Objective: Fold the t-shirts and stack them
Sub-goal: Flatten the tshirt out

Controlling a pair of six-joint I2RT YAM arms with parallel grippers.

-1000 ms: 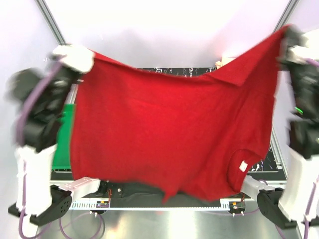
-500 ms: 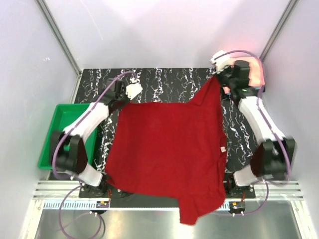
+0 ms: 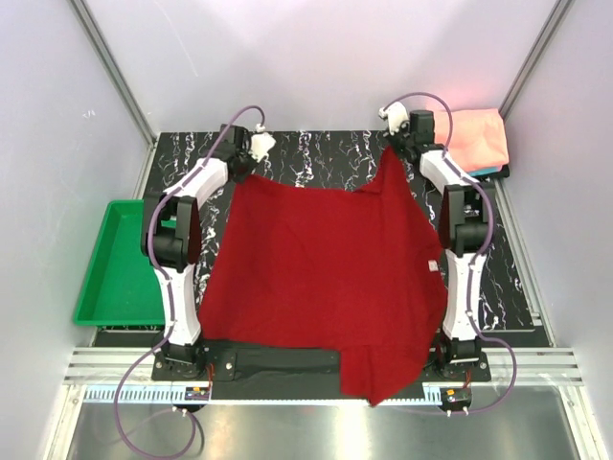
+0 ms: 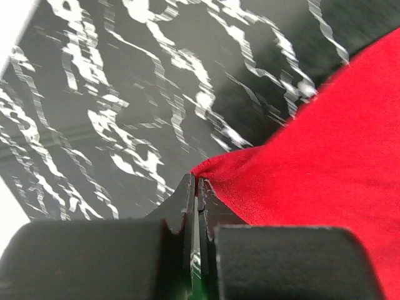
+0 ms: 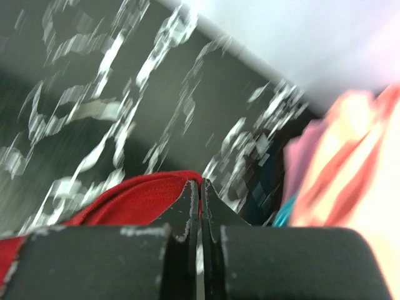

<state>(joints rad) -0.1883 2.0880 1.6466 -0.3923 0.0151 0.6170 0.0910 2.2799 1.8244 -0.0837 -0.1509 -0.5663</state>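
On marbled black tabletop (image 3: 316,153), soft dark red t-shirt (image 3: 326,278) lies flat (hem overhanging); left claw (image 4: 197,184), right claw (image 5: 200,186) pinch corners.

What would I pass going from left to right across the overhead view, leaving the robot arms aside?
green tray → dark red t-shirt, spread out flat → salmon-pink t-shirt, folded in the far right corner

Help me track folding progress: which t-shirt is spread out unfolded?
The dark red t-shirt, lying open across the table, its far corners pinched by the left hand and right hand. The salmon-pink t-shirt sits folded at the far right corner.
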